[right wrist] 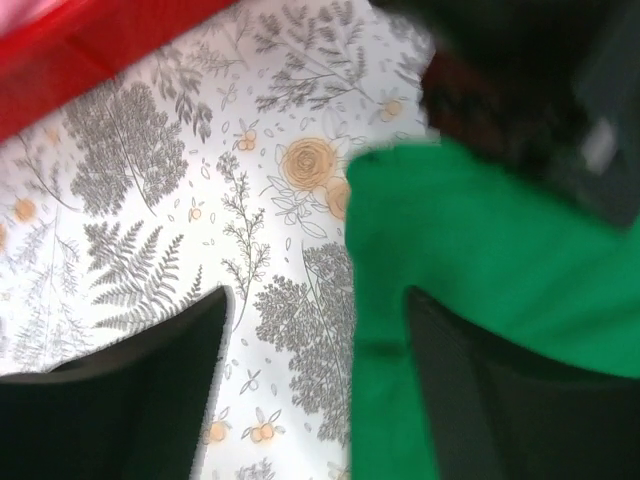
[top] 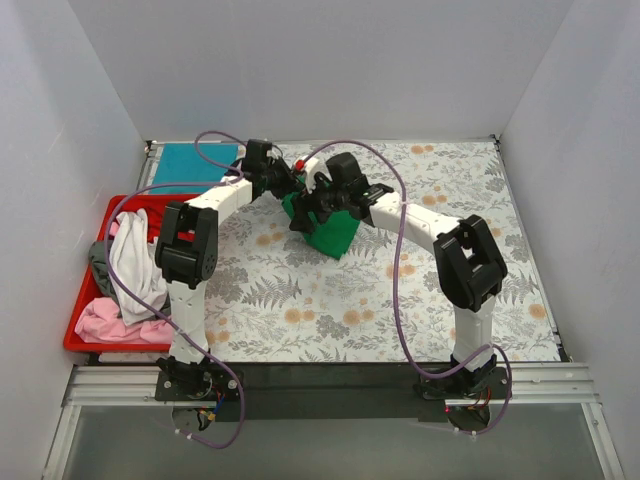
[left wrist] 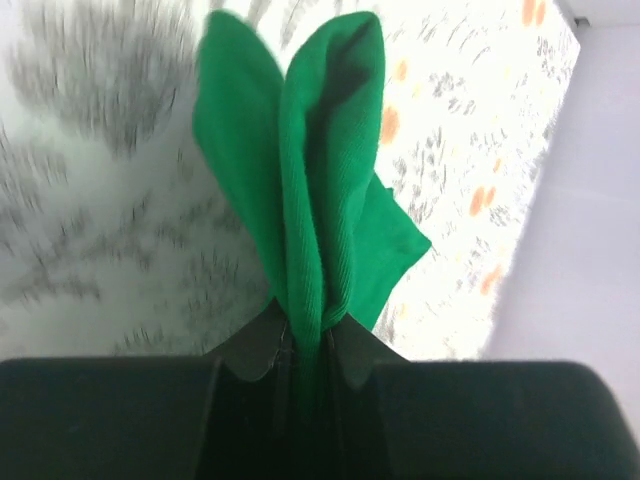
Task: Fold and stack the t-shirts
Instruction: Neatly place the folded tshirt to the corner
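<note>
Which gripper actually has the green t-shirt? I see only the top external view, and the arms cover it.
Observer: The left wrist view shows the left gripper shut on a bunched fold of the green t-shirt, which sticks out beyond the fingers.
Operator: And the right gripper, is it clamped too?
Observer: No. In the right wrist view the right gripper is open, fingers wide apart. One edge of the shirt lies in the gap, close to one finger, with floral table cloth showing across the rest of the gap.
</note>
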Tool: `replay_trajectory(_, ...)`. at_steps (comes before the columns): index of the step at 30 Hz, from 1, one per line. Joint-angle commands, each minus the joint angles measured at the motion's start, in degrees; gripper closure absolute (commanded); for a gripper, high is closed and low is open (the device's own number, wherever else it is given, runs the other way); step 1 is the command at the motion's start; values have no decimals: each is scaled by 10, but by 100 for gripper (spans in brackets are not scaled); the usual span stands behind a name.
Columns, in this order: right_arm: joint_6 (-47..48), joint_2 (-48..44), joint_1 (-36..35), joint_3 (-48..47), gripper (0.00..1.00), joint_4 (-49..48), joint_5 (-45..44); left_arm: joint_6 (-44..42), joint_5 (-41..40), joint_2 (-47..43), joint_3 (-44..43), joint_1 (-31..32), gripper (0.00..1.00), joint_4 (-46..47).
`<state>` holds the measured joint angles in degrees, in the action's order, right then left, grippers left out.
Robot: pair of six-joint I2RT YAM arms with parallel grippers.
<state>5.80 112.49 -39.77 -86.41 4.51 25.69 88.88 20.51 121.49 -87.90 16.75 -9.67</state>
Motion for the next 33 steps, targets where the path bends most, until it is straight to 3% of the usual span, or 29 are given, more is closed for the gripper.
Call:
replay_trajectory(1,-54,-67,42,4,13,-21,41,-160,-64,11,-100,-8,100,-102)
replay_trajectory(4,-52,-95,66,24,2,-8,50,-247,-87,33,-176,-22,100,-150)
replay_trajectory(9,-29,-134,106,66,2,16,47,-379,-80,64,-234,-56,100,-181)
replay_trajectory(16,-1,-169,125,121,2,25,40,-496,-52,73,-290,-94,100,-194)
replay_trajectory(21,0,-177,126,137,2,26,36,-537,-48,91,-360,-114,100,-215)
replay_trajectory(33,4,-181,126,148,2,28,35,-532,-45,101,-435,-133,100,-217)
